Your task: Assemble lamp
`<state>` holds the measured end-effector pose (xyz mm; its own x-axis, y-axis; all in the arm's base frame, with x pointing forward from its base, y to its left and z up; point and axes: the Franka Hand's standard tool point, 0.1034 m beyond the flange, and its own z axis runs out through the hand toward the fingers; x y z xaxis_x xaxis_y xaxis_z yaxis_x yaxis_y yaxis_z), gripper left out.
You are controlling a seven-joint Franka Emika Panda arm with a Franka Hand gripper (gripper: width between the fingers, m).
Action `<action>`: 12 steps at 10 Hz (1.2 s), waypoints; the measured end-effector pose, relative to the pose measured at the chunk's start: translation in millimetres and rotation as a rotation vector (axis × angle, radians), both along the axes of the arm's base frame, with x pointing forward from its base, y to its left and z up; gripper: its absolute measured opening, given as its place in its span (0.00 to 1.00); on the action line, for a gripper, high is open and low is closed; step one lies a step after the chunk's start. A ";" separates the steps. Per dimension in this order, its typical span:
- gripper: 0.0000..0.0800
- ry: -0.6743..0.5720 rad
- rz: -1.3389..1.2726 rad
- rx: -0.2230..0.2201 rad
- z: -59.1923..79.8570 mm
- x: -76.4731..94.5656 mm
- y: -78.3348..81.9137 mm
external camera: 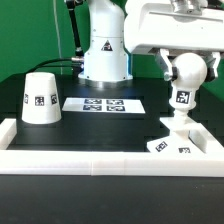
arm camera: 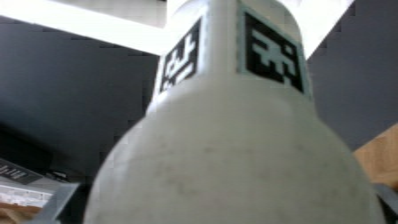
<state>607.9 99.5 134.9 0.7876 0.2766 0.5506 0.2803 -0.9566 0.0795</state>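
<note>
White round-headed bulb (external camera: 187, 72), tagged neck, on base (external camera: 170, 146)

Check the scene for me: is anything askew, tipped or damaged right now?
Nothing looks damaged or spilled. The white round-headed plastic bulb, held in the gripper, seems to lean slightly over the flat white angular base, head toward the exterior view's right. The white cone-shaped shade stands upright.

1 shade (external camera: 40, 97) at 9 o'clock, 1 bulb (external camera: 186, 82) at 3, 1 base (external camera: 170, 143) at 4, 1 marker board (external camera: 103, 104) centre, 1 border wall (external camera: 100, 163) at 6, 1 arm (external camera: 105, 50) at 12.
</note>
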 end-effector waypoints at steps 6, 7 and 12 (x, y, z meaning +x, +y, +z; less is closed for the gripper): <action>0.72 -0.025 0.001 -0.002 -15.1 -3.2 1.2; 0.72 -0.059 -0.001 -0.001 -14.9 -2.3 0.6; 0.81 -0.044 0.001 -0.003 -17.3 -2.6 0.9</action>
